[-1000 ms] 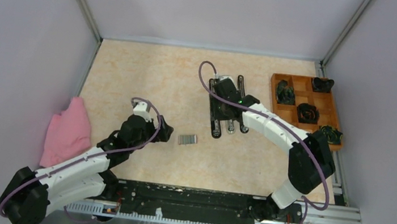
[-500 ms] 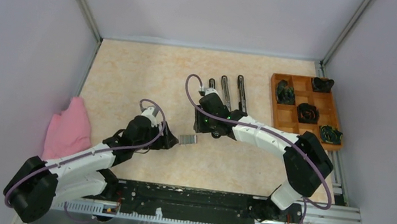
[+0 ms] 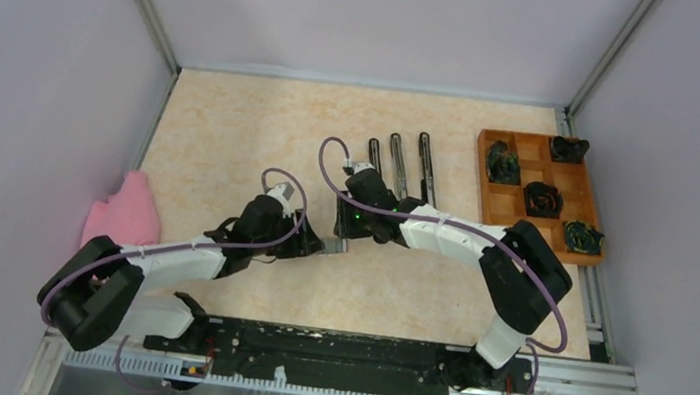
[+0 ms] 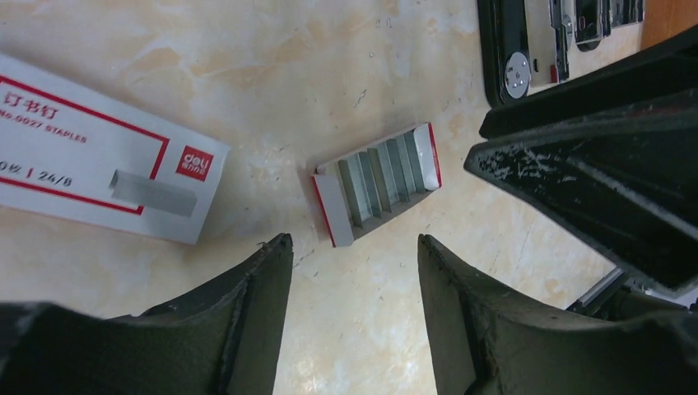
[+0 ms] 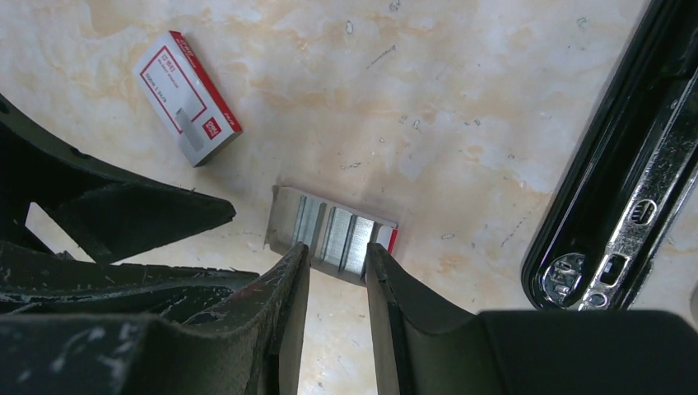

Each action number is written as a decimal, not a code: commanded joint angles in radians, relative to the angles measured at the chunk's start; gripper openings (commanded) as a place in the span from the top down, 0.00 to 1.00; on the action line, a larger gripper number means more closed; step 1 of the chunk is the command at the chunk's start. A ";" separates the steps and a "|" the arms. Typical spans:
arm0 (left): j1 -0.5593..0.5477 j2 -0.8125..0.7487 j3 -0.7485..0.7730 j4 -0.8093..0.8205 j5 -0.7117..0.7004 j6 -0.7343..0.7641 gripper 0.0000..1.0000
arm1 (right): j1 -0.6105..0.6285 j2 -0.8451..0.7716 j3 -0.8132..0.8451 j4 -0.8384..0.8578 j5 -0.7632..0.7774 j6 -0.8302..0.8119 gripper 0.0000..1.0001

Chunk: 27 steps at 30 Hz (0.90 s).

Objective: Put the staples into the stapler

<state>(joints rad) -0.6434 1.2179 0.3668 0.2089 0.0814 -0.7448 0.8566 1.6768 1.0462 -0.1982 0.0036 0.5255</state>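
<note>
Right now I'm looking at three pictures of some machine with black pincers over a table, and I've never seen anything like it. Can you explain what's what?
These are two robot arms bolted at a table's near edge. One picture looks down from above. The other two come from a camera on each wrist, so the black wedges at the bottom of those are that arm's own claw. On the table lie a small block of staples, a red-and-white box, an opened-out black stapler, a pink cloth and a wooden tray with dark items. The left claw is open, just short of the staples. The right claw hovers over them, narrowly open. Neither holds anything.
</note>
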 commanded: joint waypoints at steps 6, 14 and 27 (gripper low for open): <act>0.011 0.125 0.064 0.095 0.084 -0.042 0.42 | 0.016 -0.011 -0.005 0.027 -0.004 -0.024 0.68; 0.011 0.144 0.020 0.224 0.202 -0.104 0.50 | 0.027 -0.009 0.014 -0.016 -0.004 -0.041 0.69; 0.014 -0.062 -0.113 0.102 0.038 -0.161 0.49 | 0.092 0.057 0.107 -0.099 0.041 -0.054 0.75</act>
<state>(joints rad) -0.6365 1.2201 0.2893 0.3576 0.1944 -0.8818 0.9279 1.7153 1.0874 -0.2882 0.0177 0.4755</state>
